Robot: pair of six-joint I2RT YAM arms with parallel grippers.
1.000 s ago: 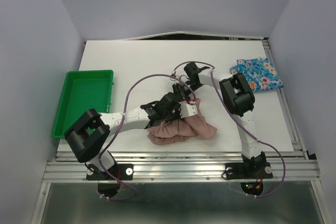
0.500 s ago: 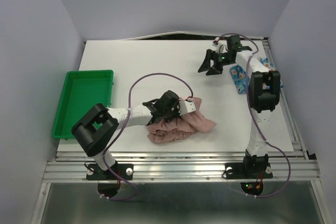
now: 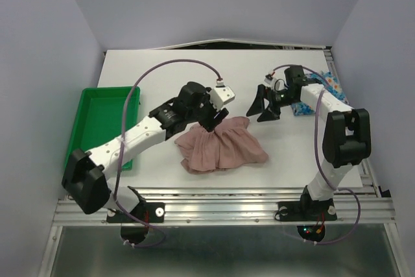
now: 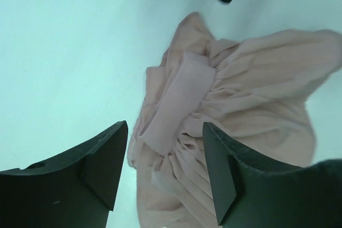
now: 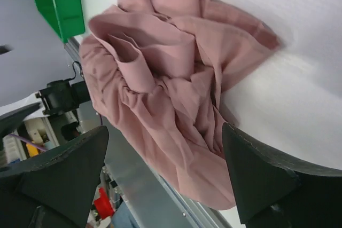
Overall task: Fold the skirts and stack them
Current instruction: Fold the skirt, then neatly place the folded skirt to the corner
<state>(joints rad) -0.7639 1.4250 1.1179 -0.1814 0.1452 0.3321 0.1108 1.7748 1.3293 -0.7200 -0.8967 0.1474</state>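
Pink skirt (image 3: 224, 150) crumpled on worktop (image 3: 162, 72) near front edge. Soft, light, floppy; pleats likely bunch and slip. Best hold: thicker waistband (image 4: 175, 97), at its ends. Left gripper (image 3: 216, 119) hovers over it, jaws wide, empty. Right gripper (image 3: 259, 109) near, jaws wide, empty.

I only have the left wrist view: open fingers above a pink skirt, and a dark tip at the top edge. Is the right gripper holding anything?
Observer: No. The right gripper is open and empty, just off the far right side of the pink skirt, not touching it.
Operator: Is any other skirt in sight?
Observer: Yes, a blue floral skirt lies near the table's right edge, mostly hidden behind the right arm.
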